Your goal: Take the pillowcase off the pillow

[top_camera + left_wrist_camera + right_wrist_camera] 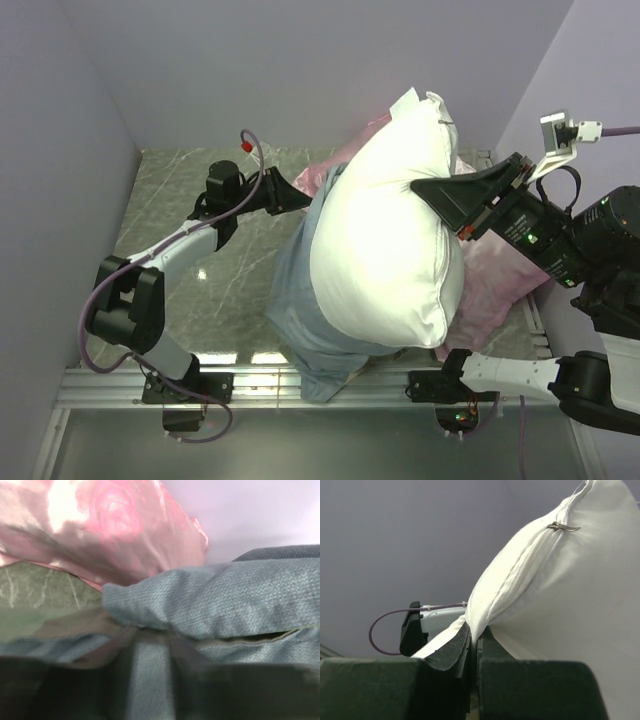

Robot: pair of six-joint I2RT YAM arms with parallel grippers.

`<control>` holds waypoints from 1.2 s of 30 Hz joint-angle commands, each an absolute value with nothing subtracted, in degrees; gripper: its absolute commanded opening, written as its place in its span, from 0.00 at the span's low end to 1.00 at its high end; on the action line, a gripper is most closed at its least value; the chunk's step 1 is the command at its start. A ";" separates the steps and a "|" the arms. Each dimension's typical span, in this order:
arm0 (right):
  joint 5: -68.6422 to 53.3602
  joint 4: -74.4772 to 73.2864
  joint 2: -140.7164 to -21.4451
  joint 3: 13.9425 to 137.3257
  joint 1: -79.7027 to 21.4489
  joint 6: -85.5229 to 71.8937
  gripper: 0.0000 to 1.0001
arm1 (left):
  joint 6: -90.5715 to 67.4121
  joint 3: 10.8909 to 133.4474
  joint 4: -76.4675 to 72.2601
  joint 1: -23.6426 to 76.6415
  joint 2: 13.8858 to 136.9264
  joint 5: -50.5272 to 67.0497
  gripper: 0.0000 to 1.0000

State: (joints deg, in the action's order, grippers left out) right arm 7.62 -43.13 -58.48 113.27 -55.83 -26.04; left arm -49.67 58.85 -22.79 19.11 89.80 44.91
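Pulling pillow free, cover mostly off

Holding the white pillow [385, 230] raised in the middle of the scene by its zipped right edge, with the right gripper [432, 190] shut tight on the seam. Judging from above, mostly done: bare over nearly all of its length, with the grey-blue pillowcase [300, 300] lying along the pillow's whole left side. Left to do: drawing that last part off. At the far left side of the pillowcase, the left gripper [292, 190]; from its own camera, cloth lying between the fingers, but cannot tell whether pinched. Clearest from the right wrist: the zipper pull [563, 527]. Hidden from that view, yet plain from above: the pink pillow [495, 285] underneath.
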 commanded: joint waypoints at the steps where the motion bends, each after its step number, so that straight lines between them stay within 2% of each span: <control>1: 5.54 -31.99 -54.32 112.77 -55.64 -25.93 0.00 | -48.00 59.50 -23.13 20.13 89.56 46.94 0.26; 3: 5.80 -32.60 -53.71 112.33 -55.72 -25.67 0.00 | -46.85 59.15 -18.83 20.21 89.04 44.23 0.01; 8: 7.38 -35.24 -51.16 110.13 -55.72 -25.14 0.00 | -43.33 58.10 -7.40 19.34 85.17 29.82 0.00; 12: 7.83 -37.53 -47.12 105.22 -55.64 -23.65 0.00 | -45.35 54.94 -9.05 17.32 79.12 29.71 0.00; 13: 4.86 -37.44 -46.41 102.42 -55.63 -22.95 0.00 | -44.57 55.11 -8.62 17.23 78.06 29.71 0.00; 14: 1.96 -37.01 -45.71 100.83 -55.63 -22.24 0.00 | -43.86 55.54 -8.18 17.23 77.26 30.58 0.02; 16: -2.87 -33.67 -43.34 95.83 -55.63 -20.75 0.00 | -42.46 57.04 -8.43 17.23 76.55 36.17 0.18; 17: -5.08 -32.88 -42.37 94.76 -55.72 -20.74 0.00 | -42.10 57.65 -8.09 17.23 76.55 37.43 0.40; 20: -4.66 -32.87 -41.92 93.69 -55.64 -20.31 0.00 | -41.40 58.10 -8.61 17.23 75.59 44.10 0.66; 26: -4.74 -32.87 -40.26 92.46 -55.72 -20.48 0.00 | -38.32 54.24 -8.16 17.23 71.20 51.40 0.74; 32: -5.45 -32.87 -40.17 92.20 -55.64 -20.74 0.00 | -45.96 44.49 -21.77 17.58 63.12 58.09 0.76; 36: -6.24 -31.91 -40.43 91.67 -55.64 -21.00 0.00 | -43.78 43.07 -21.36 20.47 59.25 57.83 0.76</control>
